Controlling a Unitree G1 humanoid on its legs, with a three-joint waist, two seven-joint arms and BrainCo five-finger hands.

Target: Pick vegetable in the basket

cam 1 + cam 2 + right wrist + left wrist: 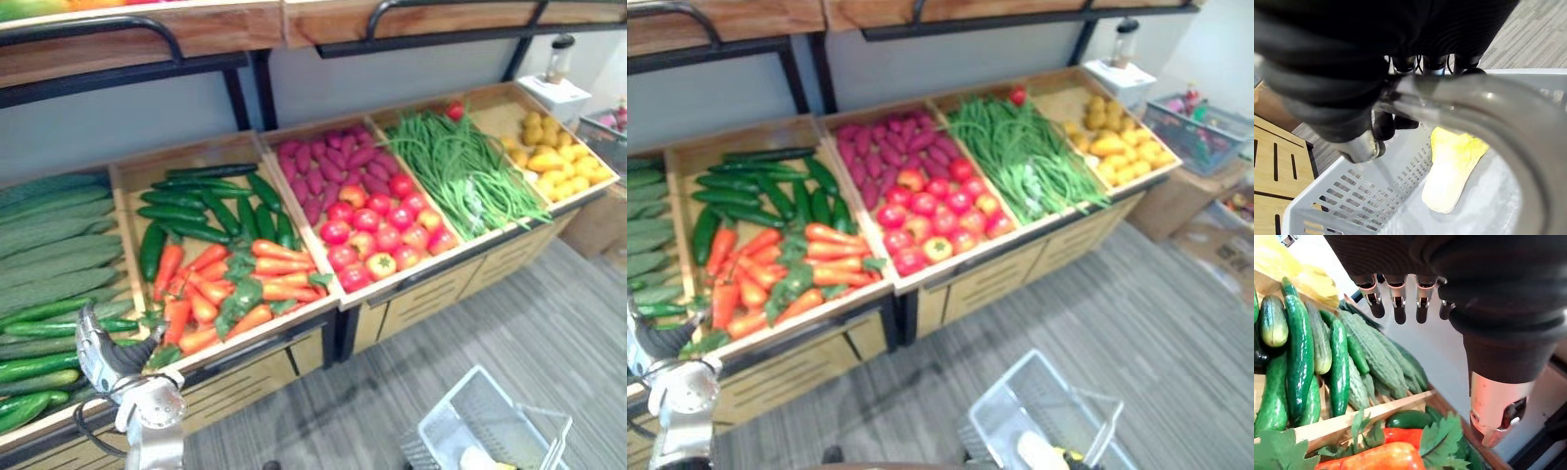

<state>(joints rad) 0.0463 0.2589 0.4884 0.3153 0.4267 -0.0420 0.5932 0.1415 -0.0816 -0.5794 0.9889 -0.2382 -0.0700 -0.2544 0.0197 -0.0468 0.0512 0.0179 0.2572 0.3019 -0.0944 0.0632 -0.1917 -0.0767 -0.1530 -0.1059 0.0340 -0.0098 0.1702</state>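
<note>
The left hand's fingers are stretched out straight, the thumb held apart, and they have hold of nothing. Just past them lie long smooth green cucumbers and knobbly green bitter gourds. Orange carrots with green leaves fill the front half of the wooden compartment to the right of the cucumbers. Seen from the head, this hand hovers at the near left, over the front edge of the wooden display bench, about where the cucumber and carrot compartments meet.

The right hand's fingers are curled round the grey curved handle of a white slotted plastic basket, gripping it. On the basket's bottom lies one pale yellow vegetable (I cannot tell what kind). The basket is at the near right, over the grey striped floor and well apart from the bench.

Farther right along the bench, purple sweet potatoes lie behind red tomatoes in one compartment. Next comes a heap of long green beans, and then yellow fruit at the far right.
</note>
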